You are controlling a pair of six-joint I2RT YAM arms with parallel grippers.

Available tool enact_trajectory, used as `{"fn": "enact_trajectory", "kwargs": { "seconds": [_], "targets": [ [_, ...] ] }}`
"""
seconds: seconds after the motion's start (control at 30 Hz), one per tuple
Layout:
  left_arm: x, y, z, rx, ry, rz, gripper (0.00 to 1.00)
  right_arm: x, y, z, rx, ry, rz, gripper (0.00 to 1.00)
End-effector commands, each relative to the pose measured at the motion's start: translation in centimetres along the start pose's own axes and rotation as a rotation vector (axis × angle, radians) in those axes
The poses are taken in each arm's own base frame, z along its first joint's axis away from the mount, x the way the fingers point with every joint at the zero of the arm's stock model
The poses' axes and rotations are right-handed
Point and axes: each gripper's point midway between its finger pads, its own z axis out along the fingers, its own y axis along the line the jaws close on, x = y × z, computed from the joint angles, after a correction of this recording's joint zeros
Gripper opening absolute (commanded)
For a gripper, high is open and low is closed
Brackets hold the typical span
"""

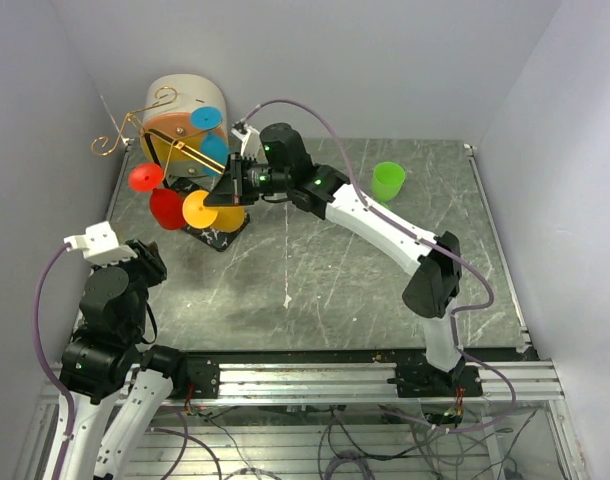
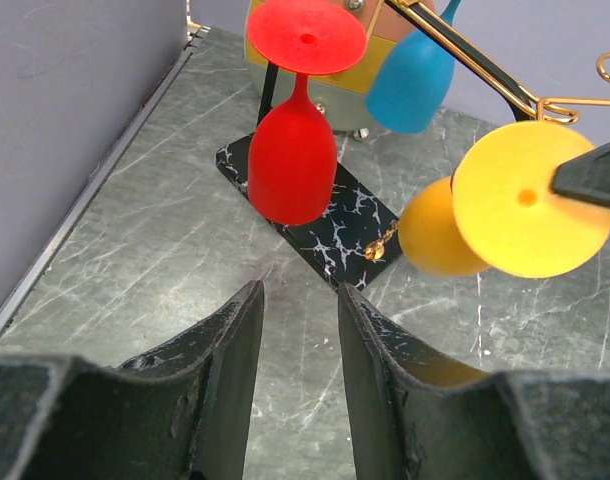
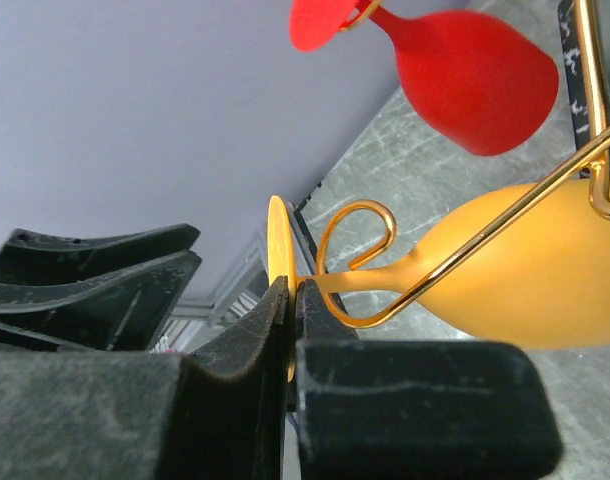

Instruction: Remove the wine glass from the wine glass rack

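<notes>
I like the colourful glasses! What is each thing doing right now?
yellow wine glass: hanging upside down on the wine glass rack, foot pinched.
red wine glass: hanging upside down, untouched.
blue wine glass: hanging, untouched.
right gripper: shut on yellow wine glass.
left gripper: open, empty.
green cup: upright.

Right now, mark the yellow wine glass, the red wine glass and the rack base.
yellow wine glass [image 2: 520, 200]: left wrist view, on its round foot.
red wine glass [image 2: 292, 160]: left wrist view, middle of its bowl.
rack base [image 2: 347, 232]: left wrist view, bare black veined top.
</notes>
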Motion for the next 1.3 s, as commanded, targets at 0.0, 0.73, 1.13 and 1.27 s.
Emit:
{"fn": "enact_trajectory", "kwargs": {
  "seconds": [0.0,0.73,1.13,1.27],
  "targets": [
    [0.1,-0.1,0.3,-0.005,0.005,0.002,0.47,-3.3,3.5,-2.5,-0.079,-0.107,-0.045,0.0],
    [0.1,0.3,0.4,-0.032,0.006,-0.006,0.58,-6.0,2.5,0.7,-0.238,-0.119,-0.034,0.0],
    [-0.1,0.5,0.1,-0.036,-0.012,-0.02,0.58,-5.3,5.8,0.2,-0.364,-0.086,-0.049,0.0],
    [-0.1,0.5,0.1,-0.035,-0.011,-0.02,0.57,-5.4,7.1,-0.6,-0.391,-0.082,-0.049,0.0]
  ]
}}
